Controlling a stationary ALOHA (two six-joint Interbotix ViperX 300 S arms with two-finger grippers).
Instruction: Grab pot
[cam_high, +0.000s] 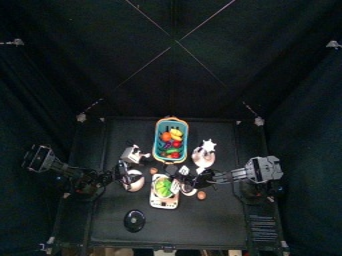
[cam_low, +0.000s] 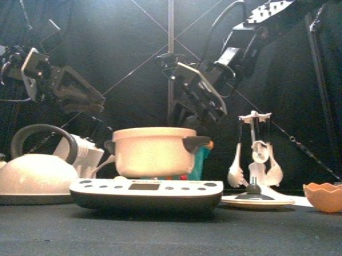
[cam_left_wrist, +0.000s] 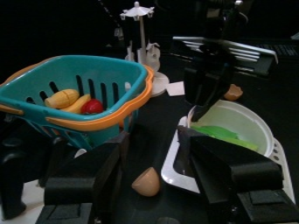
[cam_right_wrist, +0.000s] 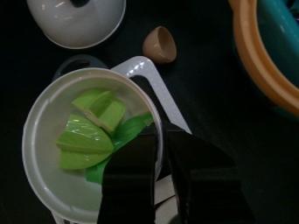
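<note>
1. Front view shows the cream pot (cam_low: 156, 152) upright at lower centre, sitting on a flat scale (cam_low: 144, 193), its black handle (cam_low: 198, 150) pointing right.
2. Right wrist view looks into the pot (cam_right_wrist: 52, 149) at green vegetable pieces (cam_right_wrist: 93, 131); the right gripper (cam_right_wrist: 158, 166) hangs over the rim, jaws narrow, holding nothing.
3. Left wrist view has the left gripper (cam_left_wrist: 158, 179) wide open at the bottom, with a teal basket (cam_left_wrist: 82, 92) at upper left.
4. A white kettle (cam_low: 34, 165) stands at the front view's left edge.

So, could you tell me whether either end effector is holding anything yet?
Nothing is held: the right end effector hovers over the pot; the left is open.
</note>
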